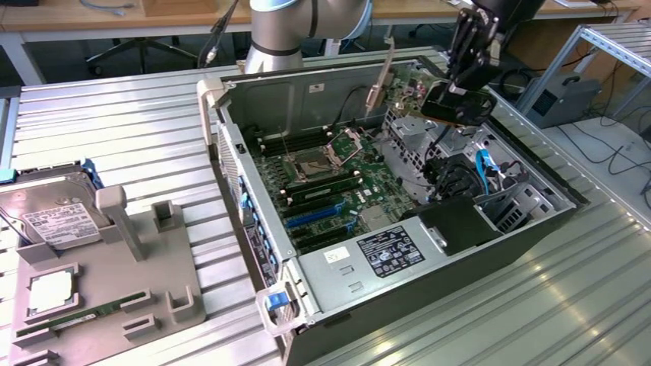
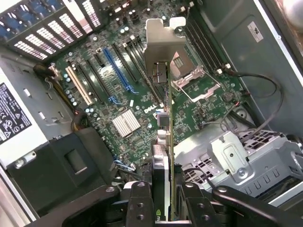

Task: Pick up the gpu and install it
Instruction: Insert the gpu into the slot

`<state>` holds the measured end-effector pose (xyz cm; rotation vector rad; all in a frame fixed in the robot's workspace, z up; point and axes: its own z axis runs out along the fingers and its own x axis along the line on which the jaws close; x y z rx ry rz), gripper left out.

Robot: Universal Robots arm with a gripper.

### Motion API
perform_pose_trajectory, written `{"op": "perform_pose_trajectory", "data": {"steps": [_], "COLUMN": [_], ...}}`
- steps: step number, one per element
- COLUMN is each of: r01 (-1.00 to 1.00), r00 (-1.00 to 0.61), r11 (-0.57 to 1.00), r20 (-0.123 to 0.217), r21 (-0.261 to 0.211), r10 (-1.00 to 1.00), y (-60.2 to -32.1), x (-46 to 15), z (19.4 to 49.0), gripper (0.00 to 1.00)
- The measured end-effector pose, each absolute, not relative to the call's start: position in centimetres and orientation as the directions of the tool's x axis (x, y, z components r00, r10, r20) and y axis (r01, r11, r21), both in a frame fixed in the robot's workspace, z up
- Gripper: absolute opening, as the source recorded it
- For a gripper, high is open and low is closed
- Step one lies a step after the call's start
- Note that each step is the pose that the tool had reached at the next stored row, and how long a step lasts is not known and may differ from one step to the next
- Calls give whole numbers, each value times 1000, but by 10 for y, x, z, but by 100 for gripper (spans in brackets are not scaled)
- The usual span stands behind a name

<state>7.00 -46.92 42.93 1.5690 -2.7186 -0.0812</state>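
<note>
Hanging above the open computer case point(image 1: 305, 97), the gpu point(image 2: 166, 124) is held clamped edge-on in the tool point(image 2: 167, 201); pickup is judged done, with seating on the motherboard point(image 2: 124, 90) not yet done.

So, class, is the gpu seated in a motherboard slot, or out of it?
Out. The gripper holds the gpu edge-on above the motherboard, clear of the slots.

I work over a ribbed silver tabletop point(image 1: 122, 122). Beyond its far edge runs a wooden bench point(image 1: 133, 15) with a chair base point(image 1: 134, 50) in shadow beneath; past its edge on the exterior view's right, a metal rack point(image 1: 610, 34) stands by loose cables point(image 1: 598, 149) on pale floor point(image 1: 623, 187)
</note>
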Motion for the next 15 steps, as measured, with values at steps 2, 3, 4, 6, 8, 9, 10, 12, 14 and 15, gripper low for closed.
{"op": "perform_pose_trajectory", "data": {"steps": [2, 3, 4, 6, 8, 9, 10, 12, 14, 15], "r01": [-884, -891, -895, -908, -921, -933, -941, -955, -966, -972], "r00": [-467, -454, -444, -417, -389, -358, -337, -295, -258, -231], "r11": [466, 452, 443, 416, 387, 357, 336, 294, 256, 229], "r20": [-24, -24, -24, -24, -24, -24, -24, -24, -24, -24], "r21": [46, 46, 46, 46, 46, 46, 46, 46, 46, 46], "r10": [-884, -891, -896, -909, -921, -933, -941, -955, -966, -973], "y": [-469, -469, -469, -469, -469, -468, -468, -468, -468, -468], "x": [70, 70, 70, 70, 70, 70, 70, 70, 70, 70], "z": [429, 429, 429, 429, 429, 429, 429, 429, 429, 429], "gripper": [27, 27, 27, 27, 27, 27, 27, 27, 27, 27]}}
